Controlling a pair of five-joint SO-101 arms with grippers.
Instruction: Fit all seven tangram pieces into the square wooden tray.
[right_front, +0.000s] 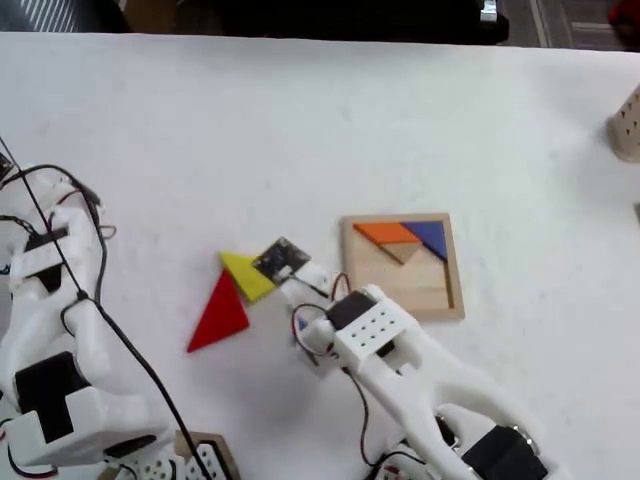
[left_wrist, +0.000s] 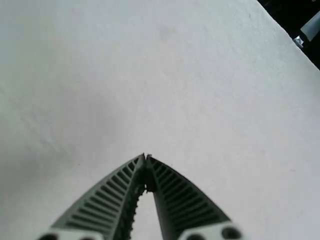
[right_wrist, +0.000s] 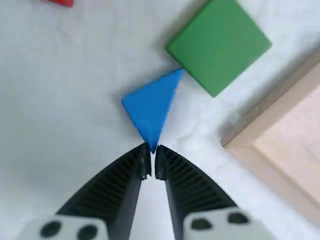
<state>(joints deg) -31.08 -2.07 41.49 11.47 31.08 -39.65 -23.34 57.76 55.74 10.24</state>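
The square wooden tray (right_front: 448, 300) lies right of centre and holds an orange piece (right_front: 385, 233), a dark blue triangle (right_front: 430, 237) and a small tan triangle (right_front: 404, 252) along its far side. A yellow triangle (right_front: 245, 275) and a red triangle (right_front: 218, 312) lie on the table to its left. In the right wrist view a blue triangle (right_wrist: 150, 107) and a green square (right_wrist: 219, 45) lie beside the tray's corner (right_wrist: 265, 120). My right gripper (right_wrist: 152, 150) is shut, its tips at the blue triangle's near corner. My left gripper (left_wrist: 145, 159) is shut over bare table.
The right arm (right_front: 400, 350) reaches in from the lower edge between the tray and the loose pieces. The left arm (right_front: 50, 330) and its cables sit at the left edge. A beige holder with holes stands at the far right.
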